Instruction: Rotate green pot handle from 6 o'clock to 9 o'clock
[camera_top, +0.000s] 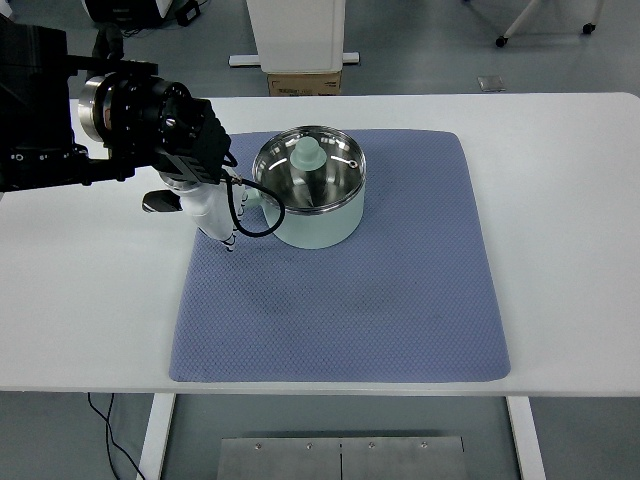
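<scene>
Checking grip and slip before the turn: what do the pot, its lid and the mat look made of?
Green pot: likely enamelled or painted metal, smooth pale mint wall. Lid: seemingly clear glass, the shiny steel-like interior showing through, with a matte mint knob. Mat: blue-grey textured fabric or rubber, dimpled weave.

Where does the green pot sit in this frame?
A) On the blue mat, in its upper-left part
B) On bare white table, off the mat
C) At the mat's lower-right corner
A: the green pot, glass lid on, stands on the blue mat in its upper-left part, beside the left hand.

Left hand (205, 205) beside green pot (312, 190) on blue mat (340, 290).
</scene>
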